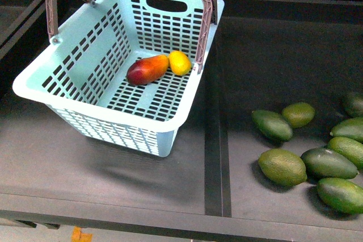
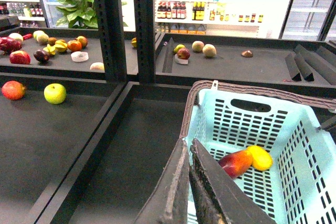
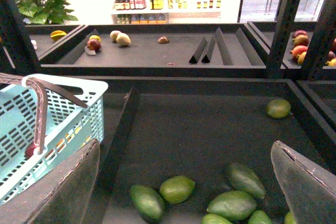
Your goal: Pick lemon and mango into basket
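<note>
Held back on the near side of the basket (image 2: pixel 294 145), left gripper (image 2: pixel 190 182) closed, right gripper (image 3: pixel 184 182) spread

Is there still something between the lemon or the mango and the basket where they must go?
Nothing visible. The lemon and the mango lie already on the slotted floor of the basket, touching each other, near its far wall.

mango (image 1: pixel 147 69) and lemon (image 1: pixel 180 62) touching, in basket (image 1: pixel 85 66) | avocados (image 1: pixel 282 166) right of basket, well apart
</note>
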Motion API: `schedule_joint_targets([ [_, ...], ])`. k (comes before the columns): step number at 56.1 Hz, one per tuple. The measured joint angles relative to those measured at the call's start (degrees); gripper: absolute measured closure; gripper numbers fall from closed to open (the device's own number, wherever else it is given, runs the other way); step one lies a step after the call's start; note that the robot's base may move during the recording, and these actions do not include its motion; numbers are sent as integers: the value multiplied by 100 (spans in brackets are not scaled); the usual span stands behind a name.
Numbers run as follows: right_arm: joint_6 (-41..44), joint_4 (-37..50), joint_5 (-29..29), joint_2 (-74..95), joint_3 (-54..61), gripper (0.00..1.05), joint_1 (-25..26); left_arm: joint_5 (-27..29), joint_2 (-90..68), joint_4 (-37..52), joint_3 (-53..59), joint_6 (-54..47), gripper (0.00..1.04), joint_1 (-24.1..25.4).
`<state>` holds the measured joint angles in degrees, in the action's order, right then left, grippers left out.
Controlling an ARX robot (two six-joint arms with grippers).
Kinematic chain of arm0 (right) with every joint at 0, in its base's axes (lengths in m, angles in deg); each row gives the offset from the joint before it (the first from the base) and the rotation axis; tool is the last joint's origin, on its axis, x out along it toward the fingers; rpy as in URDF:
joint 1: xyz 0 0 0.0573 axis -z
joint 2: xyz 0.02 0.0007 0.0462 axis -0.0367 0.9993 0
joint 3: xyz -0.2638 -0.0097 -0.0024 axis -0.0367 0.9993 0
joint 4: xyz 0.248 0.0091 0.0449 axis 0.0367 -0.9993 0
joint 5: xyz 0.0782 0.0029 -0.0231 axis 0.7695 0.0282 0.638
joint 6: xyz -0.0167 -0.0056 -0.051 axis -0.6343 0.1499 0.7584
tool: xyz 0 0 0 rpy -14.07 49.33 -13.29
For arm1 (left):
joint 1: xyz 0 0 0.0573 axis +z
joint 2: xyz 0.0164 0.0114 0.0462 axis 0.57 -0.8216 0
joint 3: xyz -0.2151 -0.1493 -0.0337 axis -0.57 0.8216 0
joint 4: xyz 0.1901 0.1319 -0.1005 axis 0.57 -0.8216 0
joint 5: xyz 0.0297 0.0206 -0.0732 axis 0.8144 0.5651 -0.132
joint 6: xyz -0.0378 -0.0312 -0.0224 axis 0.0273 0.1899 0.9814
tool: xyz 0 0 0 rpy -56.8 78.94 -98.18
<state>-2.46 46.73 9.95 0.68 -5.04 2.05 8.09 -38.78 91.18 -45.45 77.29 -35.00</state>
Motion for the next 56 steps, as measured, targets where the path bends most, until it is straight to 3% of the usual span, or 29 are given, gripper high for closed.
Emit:
schedule_joint_targets([
  [47,0,0,0,0,0,9,0,0,2122,-2061,0,0,101,0],
  [51,0,0,0,0,0,9,0,-2,2667,-2796,0,2,101,2],
  [56,0,0,2,0,0,9,0,0,3075,-3053,0,0,101,2],
])
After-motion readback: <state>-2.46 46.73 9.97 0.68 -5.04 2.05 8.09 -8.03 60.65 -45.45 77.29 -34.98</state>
